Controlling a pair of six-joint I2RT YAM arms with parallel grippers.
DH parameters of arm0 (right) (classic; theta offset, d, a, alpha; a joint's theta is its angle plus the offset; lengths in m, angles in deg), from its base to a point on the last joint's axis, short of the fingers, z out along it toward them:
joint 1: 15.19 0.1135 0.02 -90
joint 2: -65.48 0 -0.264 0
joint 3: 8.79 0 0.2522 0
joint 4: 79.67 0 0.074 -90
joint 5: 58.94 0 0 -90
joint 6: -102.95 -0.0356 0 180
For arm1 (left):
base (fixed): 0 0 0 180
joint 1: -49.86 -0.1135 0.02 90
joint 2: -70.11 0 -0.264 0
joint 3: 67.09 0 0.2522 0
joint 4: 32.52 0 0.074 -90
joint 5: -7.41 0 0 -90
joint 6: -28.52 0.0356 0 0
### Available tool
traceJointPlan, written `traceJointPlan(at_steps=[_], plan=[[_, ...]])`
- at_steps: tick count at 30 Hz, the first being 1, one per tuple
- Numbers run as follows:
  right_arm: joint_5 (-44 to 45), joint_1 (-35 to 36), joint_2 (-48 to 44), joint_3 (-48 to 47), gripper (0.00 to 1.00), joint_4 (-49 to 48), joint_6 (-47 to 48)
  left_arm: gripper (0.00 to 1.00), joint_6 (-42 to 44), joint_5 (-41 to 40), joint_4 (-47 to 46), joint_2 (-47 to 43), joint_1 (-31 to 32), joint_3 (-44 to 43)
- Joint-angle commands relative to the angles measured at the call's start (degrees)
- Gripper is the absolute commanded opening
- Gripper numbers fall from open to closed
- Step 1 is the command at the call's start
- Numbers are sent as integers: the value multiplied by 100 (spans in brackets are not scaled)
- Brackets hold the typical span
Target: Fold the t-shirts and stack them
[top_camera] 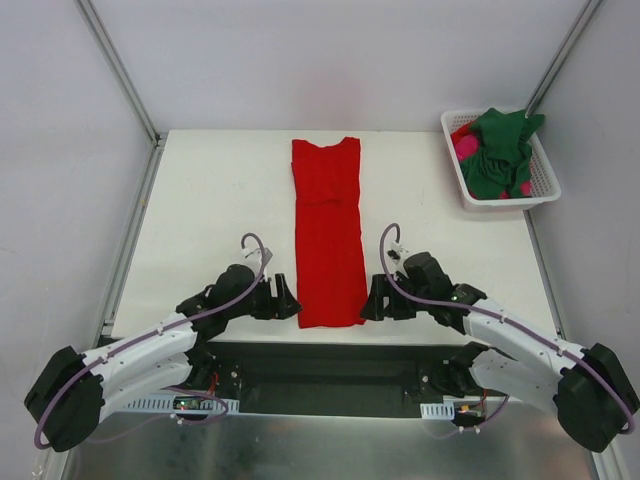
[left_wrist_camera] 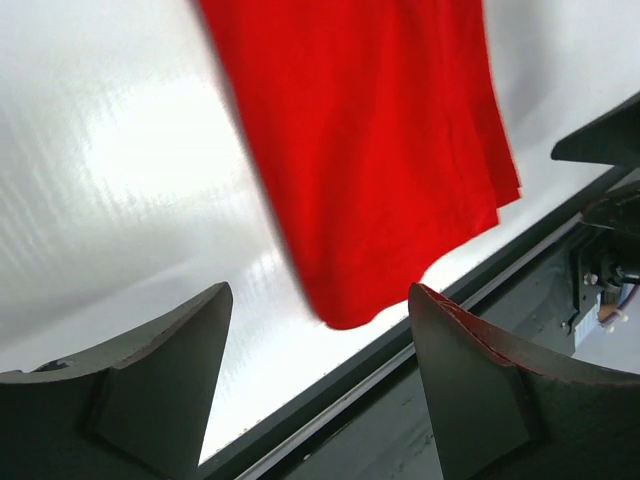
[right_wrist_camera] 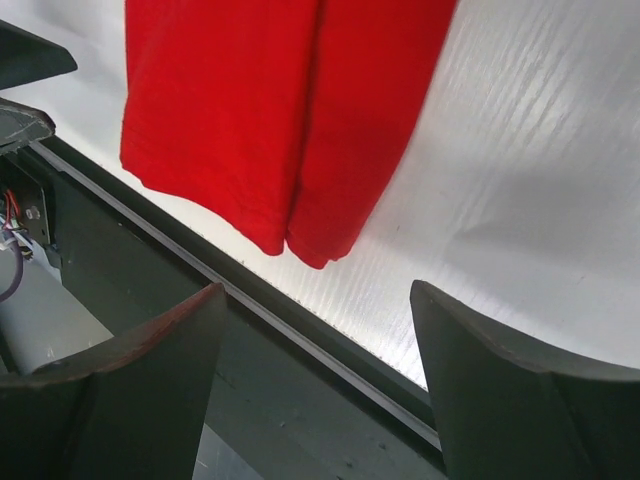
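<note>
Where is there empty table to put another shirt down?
Bare table lies left of the red shirt and between it and the basket. Crowded: the basket's far right corner, and the near edge by the left tool and right tool.

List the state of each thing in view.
red t-shirt: folded into a long strip, flat on the table, unheld.
green t-shirt: crumpled in the basket.
pink t-shirt: crumpled in the basket, mostly under the green one.
basket: upright, holding two shirts.
left gripper: jaws open, empty.
right gripper: jaws open, empty.
</note>
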Motion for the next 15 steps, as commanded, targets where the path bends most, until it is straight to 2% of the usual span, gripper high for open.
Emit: traceJointPlan(at_steps=[1,15], plan=[[223,184,139,143,78,-409,-438,72,-325,-178,-82,35,111,160],[302,395,1141,162,77,-1218,-729,71,-694,-354,-1110,799,489,459]])
